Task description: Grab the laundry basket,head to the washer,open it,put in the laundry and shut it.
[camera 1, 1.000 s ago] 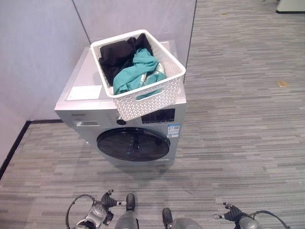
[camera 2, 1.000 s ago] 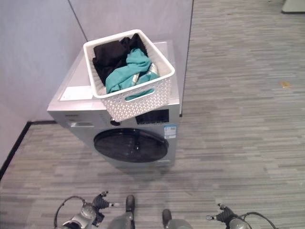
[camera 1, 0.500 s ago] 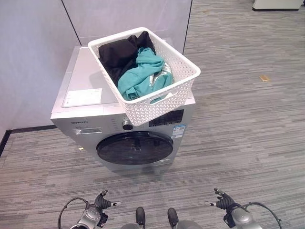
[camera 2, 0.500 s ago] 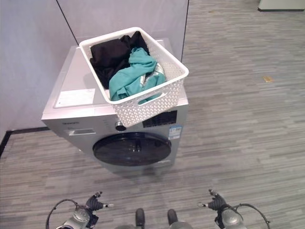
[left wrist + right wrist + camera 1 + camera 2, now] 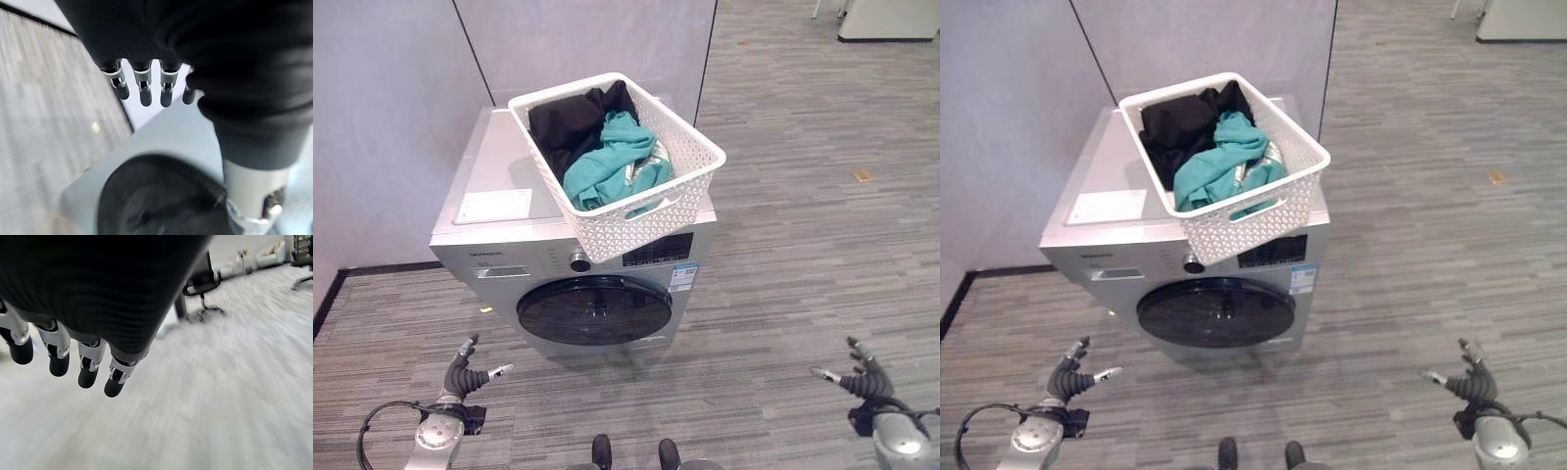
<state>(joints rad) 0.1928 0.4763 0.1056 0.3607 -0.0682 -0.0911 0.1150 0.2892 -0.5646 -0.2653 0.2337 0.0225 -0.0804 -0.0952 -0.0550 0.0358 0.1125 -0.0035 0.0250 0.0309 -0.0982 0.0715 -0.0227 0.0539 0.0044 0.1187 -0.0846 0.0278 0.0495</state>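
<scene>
Grey partition panels [image 5: 391, 117] fill the upper left of the head view, meeting striped grey carpet [image 5: 803, 245] that runs off to the right. At the lower left, the robot's left hand [image 5: 460, 374] hangs low above the carpet, its fingers relaxed and spread, thumb apart, holding nothing; its wrist camera looks past the straight dark-tipped fingers [image 5: 142, 90] toward the washer's dark round door [image 5: 161, 196].

Centre frame, the silver front-loading washer [image 5: 509, 259] stands against the partition, its round dark glass door [image 5: 595, 309] closed, a control dial [image 5: 578, 261] and a dark display panel [image 5: 658, 251] above it, and a small blue label [image 5: 683, 277] at the door's upper right. A white sheet [image 5: 494, 207] lies flat on the lid's left side. The white perforated laundry basket [image 5: 646, 220] sits on the lid's right side, turned at an angle, its near corner overhanging the front edge above the controls. Inside it, black clothing [image 5: 570, 122] lies toward the back and a teal garment [image 5: 612, 166] is heaped toward the front.

At the lower right, the right hand [image 5: 862, 377] hovers over the carpet well clear of the washer, fingers loosely extended and empty. Its wrist camera shows the fingers [image 5: 85, 369] straight over carpet, with an office chair [image 5: 203, 291] in the background. A small tan scrap [image 5: 864, 176] lies on the carpet at mid right.
</scene>
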